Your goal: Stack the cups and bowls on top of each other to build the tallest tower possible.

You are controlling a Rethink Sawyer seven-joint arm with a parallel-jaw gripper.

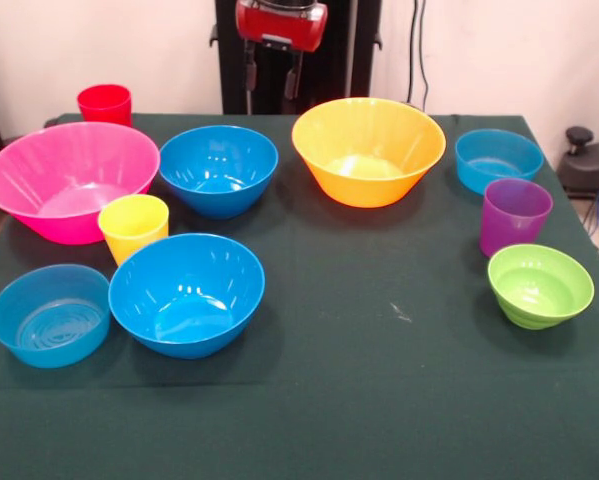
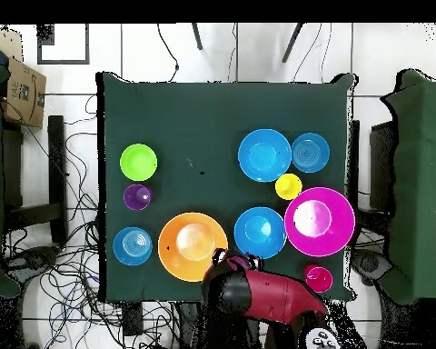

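Note:
All pieces stand apart and upright on the green table (image 1: 379,390); no tower stands. The pink bowl (image 1: 69,180) (image 2: 319,221) is at the left, with the red cup (image 1: 105,103) (image 2: 318,278) behind it and the yellow cup (image 1: 134,225) (image 2: 288,187) in front. Two blue bowls (image 1: 219,168) (image 1: 187,293) sit mid-left. The yellow-orange bowl (image 1: 368,150) (image 2: 193,245) is at the far middle. Light-blue bowls (image 1: 51,314) (image 1: 498,158) sit at both sides. The purple cup (image 1: 515,214) and green bowl (image 1: 539,285) are at the right. My gripper (image 1: 271,80) hangs open and empty above the table, just inside its far edge.
A black device (image 1: 589,160) sits off the table's right edge. In the overhead view a cardboard box (image 2: 22,91) and cables lie on the floor, and other green tables (image 2: 421,182) flank this one.

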